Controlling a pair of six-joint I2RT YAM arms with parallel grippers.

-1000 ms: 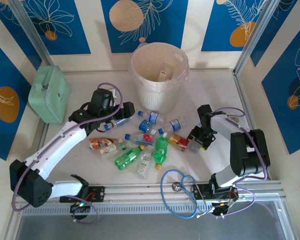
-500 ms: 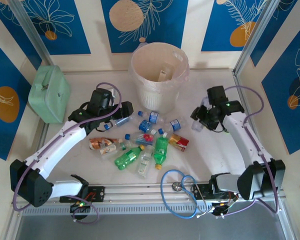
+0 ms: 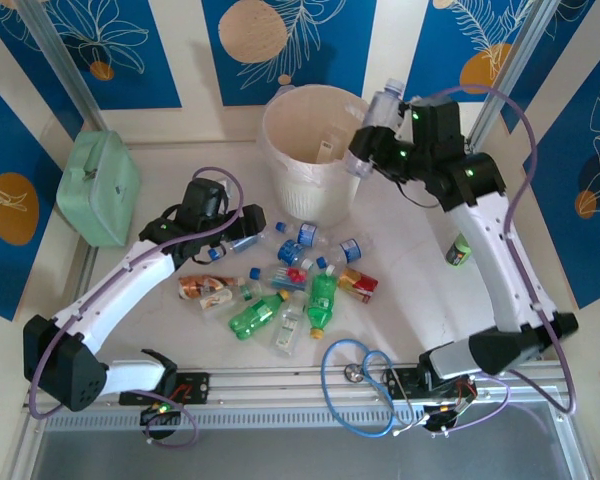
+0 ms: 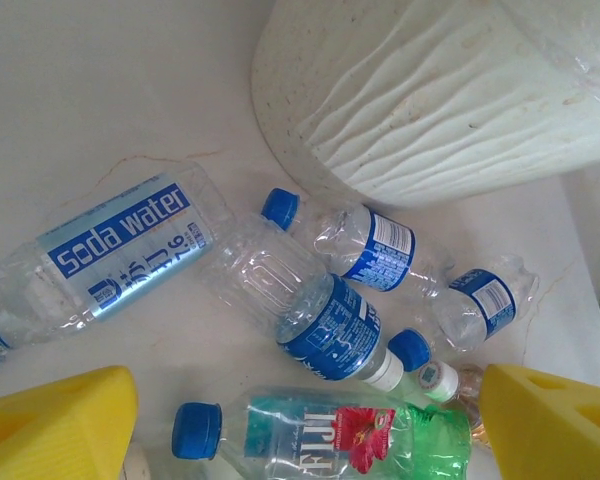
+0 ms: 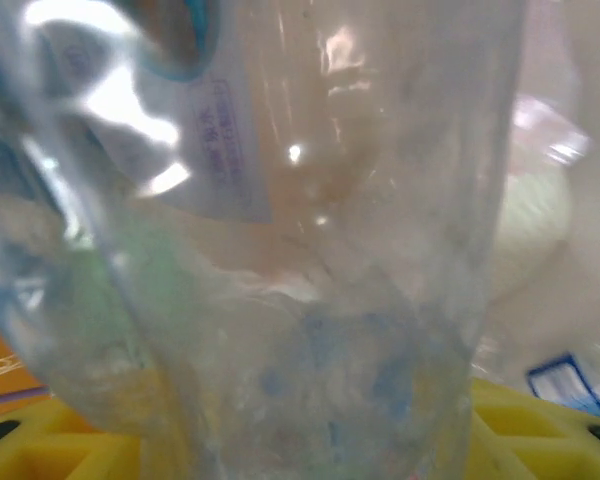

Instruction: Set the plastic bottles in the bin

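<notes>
Clear bottle (image 3: 378,108): see-through crumpled plastic with a pale label, held aloft and tilted at the 3 o'clock rim of the bin (image 3: 280,125).
Right hand (image 3: 365,150): closed around the clear bottle; in the wrist view the bottle's body stands between the yellow fingers (image 5: 540,420).
Step in hand: delivery of one bottle, judged close to release.
Next move: the bottle sits nearer the rim than the middle of the mouth, so it likely needs carrying a little toward 9 o'clock before the fingers part; so light a shell could glance off the rim or catch the liner.
Bin look: off-white, ribbed sides, translucent liner, at 12 o'clock on the tabletop (image 3: 400,310).
Plastic bottles (image 3: 300,285): a loose heap at the tabletop's centre, at the bin's 6 o'clock, lying on their sides and touching; clear ones with blue caps and labels, green ones, a couple with red or orange labels.
Left hand (image 3: 248,222): fingers wide apart and empty, hovering over the heap's 10 o'clock edge, above a soda water bottle (image 4: 120,250).
Stray green bottle (image 3: 459,250): alone at 3 o'clock, well apart from the heap.
</notes>
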